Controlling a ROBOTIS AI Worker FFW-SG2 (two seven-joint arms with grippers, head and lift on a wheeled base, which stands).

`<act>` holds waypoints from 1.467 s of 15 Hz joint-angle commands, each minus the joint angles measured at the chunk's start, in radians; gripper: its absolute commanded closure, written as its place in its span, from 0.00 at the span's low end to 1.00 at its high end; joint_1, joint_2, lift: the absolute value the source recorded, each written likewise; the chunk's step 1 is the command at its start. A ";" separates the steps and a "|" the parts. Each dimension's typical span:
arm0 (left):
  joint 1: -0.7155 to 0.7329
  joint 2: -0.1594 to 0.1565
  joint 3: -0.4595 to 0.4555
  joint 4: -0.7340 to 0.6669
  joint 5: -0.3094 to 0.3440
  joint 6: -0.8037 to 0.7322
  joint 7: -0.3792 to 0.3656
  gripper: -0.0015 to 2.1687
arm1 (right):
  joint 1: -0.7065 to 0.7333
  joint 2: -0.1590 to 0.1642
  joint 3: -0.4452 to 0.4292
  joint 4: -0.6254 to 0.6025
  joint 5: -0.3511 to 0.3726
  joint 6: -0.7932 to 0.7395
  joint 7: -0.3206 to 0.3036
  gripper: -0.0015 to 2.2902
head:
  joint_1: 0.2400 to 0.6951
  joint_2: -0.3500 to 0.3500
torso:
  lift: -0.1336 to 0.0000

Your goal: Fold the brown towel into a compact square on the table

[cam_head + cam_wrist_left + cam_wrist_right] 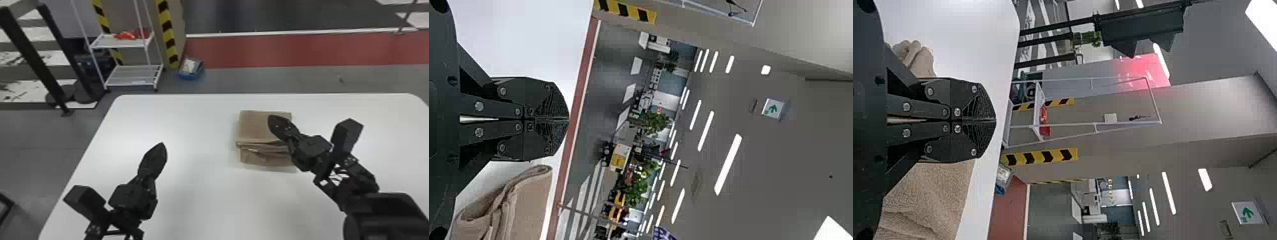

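The brown towel (pixel 260 127) lies folded into a roughly rectangular stack on the white table, its layered edges facing the robot. Above its right part is my right gripper (pixel 275 127), its tip over the top layer. My left gripper (pixel 159 150) stays over the table to the left, apart from the towel. In the left wrist view the left gripper (pixel 568 119) is shut with nothing between its fingers, and the towel (pixel 524 205) shows beside it. The right wrist view has the right gripper (pixel 995 120) shut too, with towel cloth (pixel 928 195) behind it; whether it touches is unclear.
The white table (pixel 191 121) extends around the towel, its far edge beyond it. On the floor past that edge stand a white wire shelf (pixel 134 75) and a blue bin (pixel 191 75), with striped posts near them.
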 commanded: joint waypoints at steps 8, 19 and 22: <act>0.046 0.000 -0.014 -0.028 -0.024 0.005 -0.001 0.99 | -0.014 -0.017 -0.025 0.179 0.057 -0.178 -0.053 0.85 | 1.00 0.68 | 0.17; 0.052 -0.005 -0.046 -0.045 -0.065 0.024 0.020 0.99 | 0.013 -0.047 -0.082 0.159 0.033 -0.049 0.023 0.85 | 1.00 0.60 | 0.17; 0.043 -0.003 -0.060 -0.049 -0.071 0.039 0.033 0.99 | 0.041 -0.055 -0.109 0.069 -0.015 -0.043 0.035 0.85 | 1.00 0.56 | 0.17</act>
